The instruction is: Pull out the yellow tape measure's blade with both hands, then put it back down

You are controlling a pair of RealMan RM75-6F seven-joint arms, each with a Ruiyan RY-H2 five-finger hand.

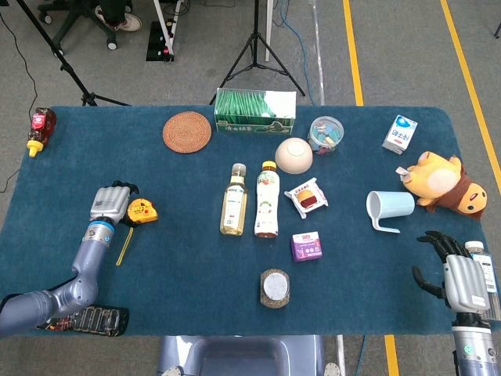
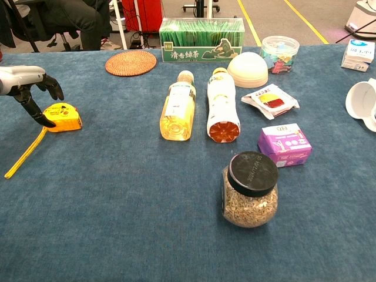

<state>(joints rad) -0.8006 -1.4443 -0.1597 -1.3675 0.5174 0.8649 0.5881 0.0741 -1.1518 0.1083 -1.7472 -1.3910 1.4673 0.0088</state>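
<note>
The yellow tape measure (image 1: 142, 211) lies on the blue table (image 1: 180, 266) at the left, case also seen in the chest view (image 2: 63, 116). Its yellow wrist strap trails toward the front-left; the strap (image 1: 124, 244) also shows from above. My left hand (image 1: 109, 204) sits just left of the case, fingers (image 2: 36, 111) apart, one fingertip touching the case's left side, nothing gripped. My right hand (image 1: 462, 278) hovers open at the front right edge, far from the tape, and does not show in the chest view.
Two bottles (image 1: 266, 200) lie mid-table, with a jar (image 2: 249, 189), a purple box (image 2: 284, 144), a bowl (image 1: 293, 155) and a snack pack (image 1: 306, 197) nearby. A cup (image 1: 387, 208), a plush toy (image 1: 442, 182) and a small bottle (image 1: 484, 268) sit on the right.
</note>
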